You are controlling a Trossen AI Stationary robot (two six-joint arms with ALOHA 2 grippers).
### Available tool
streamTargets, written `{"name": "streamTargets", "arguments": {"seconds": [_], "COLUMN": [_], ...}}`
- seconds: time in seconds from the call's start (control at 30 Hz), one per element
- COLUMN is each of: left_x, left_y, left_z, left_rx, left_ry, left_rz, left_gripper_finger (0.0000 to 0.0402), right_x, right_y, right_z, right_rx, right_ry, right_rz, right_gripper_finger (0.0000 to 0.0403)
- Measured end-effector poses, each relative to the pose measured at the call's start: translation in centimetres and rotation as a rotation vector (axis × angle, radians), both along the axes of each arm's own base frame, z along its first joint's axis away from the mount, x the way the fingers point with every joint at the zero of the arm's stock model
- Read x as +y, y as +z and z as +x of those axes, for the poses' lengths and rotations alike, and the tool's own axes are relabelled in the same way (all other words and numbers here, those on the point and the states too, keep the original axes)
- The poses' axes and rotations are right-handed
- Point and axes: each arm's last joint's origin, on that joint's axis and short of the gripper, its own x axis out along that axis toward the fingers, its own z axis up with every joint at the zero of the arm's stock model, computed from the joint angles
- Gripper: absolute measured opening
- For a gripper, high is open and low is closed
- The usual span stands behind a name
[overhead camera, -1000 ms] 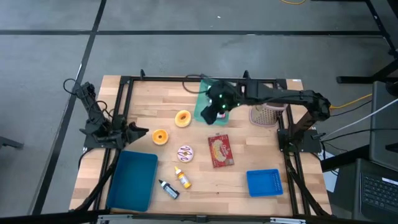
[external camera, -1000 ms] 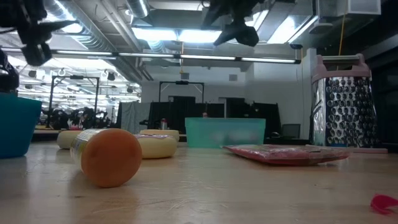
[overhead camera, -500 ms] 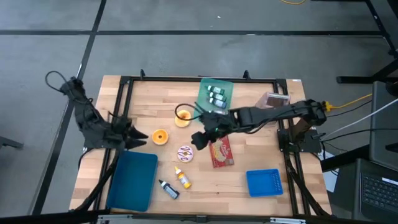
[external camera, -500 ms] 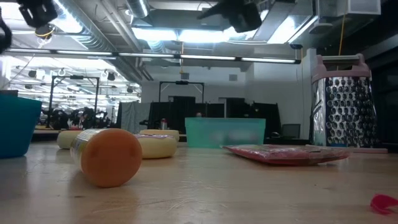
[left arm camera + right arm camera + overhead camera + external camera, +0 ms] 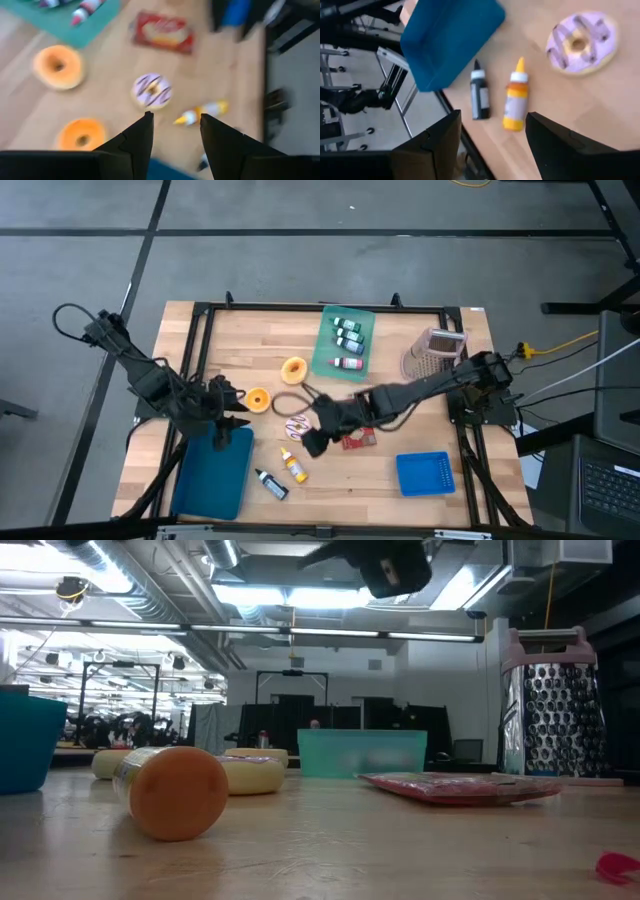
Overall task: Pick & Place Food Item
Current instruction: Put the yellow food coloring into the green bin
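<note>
Right gripper (image 5: 312, 442) hung over the table centre, beside the purple donut (image 5: 298, 426) and red packet (image 5: 355, 438). Left gripper (image 5: 232, 405) sat above the blue tray (image 5: 210, 480), near the orange donut (image 5: 258, 399).

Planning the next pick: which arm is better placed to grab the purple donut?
Right, probably. In the high view the right claw hangs open just beside the purple donut. The left claw, also open, sits farther off, over the blue tray, nearer the orange donut.

Your purple-iced striped donut (image 5: 297, 426) lies flat near mid-tabletop; two orange donuts (image 5: 258, 399) (image 5: 294, 370) lie just beyond it.
</note>
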Motion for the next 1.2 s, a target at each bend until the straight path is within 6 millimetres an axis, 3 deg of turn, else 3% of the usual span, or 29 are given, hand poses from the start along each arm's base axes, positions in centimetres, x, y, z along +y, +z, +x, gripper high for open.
{"name": "streamTargets", "arguments": {"seconds": [0.2, 0.37, 0.5, 0.67, 0.8, 0.93, 1.2], "left_x": [0.2, 1.7, 3.2, 4.7, 5.4, 5.9, 6.4], "left_y": [0.5, 1.7, 2.4, 2.9, 3.1, 3.1, 3.3], "left_z": [-0.3, -2.0, -4.1, -6.3, -7.4, -8.1, -8.7], "left_rx": [0.059, -0.011, -0.029, -0.049, -0.047, -0.049, -0.063], "left_ry": [0.074, 0.093, 0.09, 0.051, 0.013, -0.014, -0.042], "left_rz": [0.096, 0.093, 0.1, 0.108, 0.13, 0.137, 0.138], "left_gripper_finger": [0.0157, 0.0157, 0.0157, 0.0157, 0.0157, 0.0157, 0.0157], "right_x": [3.1, 5.1, 5.3, 5.2, 5.4, 6.2, 5.7], "right_y": [-3.1, -4.1, -4.3, -5.6, -8.3, -9.8, -9.9], "right_z": [0.6, 3.5, 6.4, 8.5, 8.6, 8.7, 9.0], "right_rx": [0.093, 0.145, 0.216, 0.34, 0.431, 0.467, 0.464], "right_ry": [-0.002, 0.021, 0.025, 0.014, -0.034, -0.03, -0.095], "right_rz": [0.021, 0.032, 0.001, -0.008, 0.071, 0.11, 0.113], "right_gripper_finger": [0.0219, 0.0219, 0.0219, 0.0219, 0.0219, 0.0219, 0.0219]}}
